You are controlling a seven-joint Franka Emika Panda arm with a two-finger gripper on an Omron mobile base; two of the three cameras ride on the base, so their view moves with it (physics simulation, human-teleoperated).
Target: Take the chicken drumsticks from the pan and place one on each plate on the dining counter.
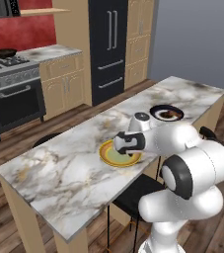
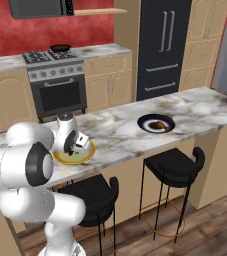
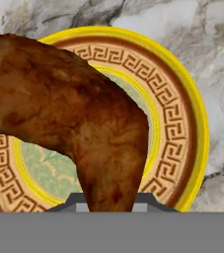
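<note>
Dining counter with two plates

The marble-topped dining counter (image 1: 74, 168) carried the yellow-rimmed plate (image 1: 114, 158) near its middle, on the side nearer the stools, and the dark-rimmed plate (image 2: 156, 124) well apart toward the far end; a brown drumstick (image 2: 158, 125) lay on the dark-rimmed plate.

Home kitchen, stove (image 2: 55, 80), fridge (image 2: 164, 47), wood cabinets (image 2: 109, 82), marble island (image 1: 84, 163)
</note>
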